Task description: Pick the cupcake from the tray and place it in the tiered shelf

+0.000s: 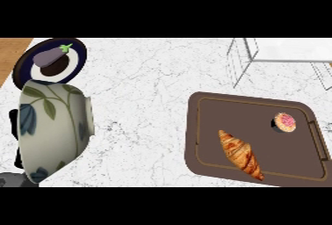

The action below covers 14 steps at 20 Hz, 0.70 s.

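The cupcake (284, 121), with pink frosting in a dark wrapper, sits in the right part of the brown tray (193, 132) on the marble counter. The white wire tiered shelf (285, 50) stands at the back right, just beyond the tray. Of my left hand (13, 123) only black bits show at the left edge, mostly hidden behind a large floral bowl (55, 127). It is far from the cupcake. My right hand does not show.
A golden croissant (241, 154) lies diagonally on the tray, left of and in front of the cupcake. A dark-rimmed plate (77, 66) with an eggplant (50, 57) sits at the back left, beside a wooden strip of counter.
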{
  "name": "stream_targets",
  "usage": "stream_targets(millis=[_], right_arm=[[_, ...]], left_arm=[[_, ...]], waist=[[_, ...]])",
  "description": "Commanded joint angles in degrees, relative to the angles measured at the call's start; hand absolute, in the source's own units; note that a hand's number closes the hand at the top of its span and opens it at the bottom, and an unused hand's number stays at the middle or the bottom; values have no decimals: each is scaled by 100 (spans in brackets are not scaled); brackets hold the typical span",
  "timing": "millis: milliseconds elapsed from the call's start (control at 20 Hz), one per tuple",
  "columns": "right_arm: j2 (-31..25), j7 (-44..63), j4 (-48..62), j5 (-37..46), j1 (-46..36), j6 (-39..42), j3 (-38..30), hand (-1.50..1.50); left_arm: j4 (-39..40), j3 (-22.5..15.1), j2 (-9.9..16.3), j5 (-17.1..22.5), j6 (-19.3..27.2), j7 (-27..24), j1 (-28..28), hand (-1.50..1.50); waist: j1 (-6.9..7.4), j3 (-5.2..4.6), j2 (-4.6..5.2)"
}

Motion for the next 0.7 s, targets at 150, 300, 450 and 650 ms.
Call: stream_targets(millis=[150,300,450,650], right_arm=[[597,1562,-798,191,-367,-870,369,-150],[496,2339,-1216,305,-654,-1033,504,-150],[965,2936,-1610,489,-706,-1379,835,-150],[948,2752,-1435,866,-441,-1107,1038,-150]], left_arm=[[81,-155,-310,80,-257,187,65,0],[141,-193,-367,58,-285,292,-33,0],[321,-231,-611,-74,-166,110,-51,0],[179,-189,-524,-156,-184,287,-24,0]], waist=[[-33,-79,51],[-61,-85,49],[-70,-85,58],[-69,-72,61]])
